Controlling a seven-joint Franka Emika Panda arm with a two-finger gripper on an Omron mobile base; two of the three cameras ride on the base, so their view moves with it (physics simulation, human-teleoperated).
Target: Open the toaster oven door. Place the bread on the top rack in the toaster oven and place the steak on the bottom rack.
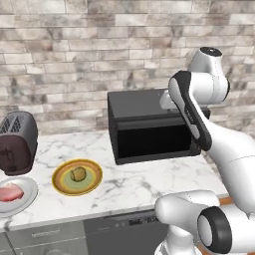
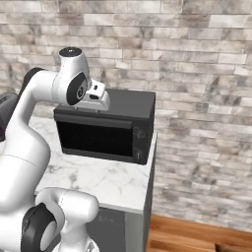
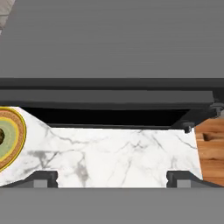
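Nearest the lens in the hand view, the hand [image 3: 112, 178] hangs above the oven [image 1: 149, 130], its fingertips [image 3: 43, 178] spread wide and holding nothing. At lower left of the left base view, the steak [image 1: 10, 192] and bread [image 1: 77, 174] wait on plates on the worktop [image 1: 129, 187]. At centre, the door [image 1: 154, 138] appears shut, so opening seems the step in hand; its top edge must be caught next. At right, the arm is folded forward over the oven.

No legible text or markings anywhere
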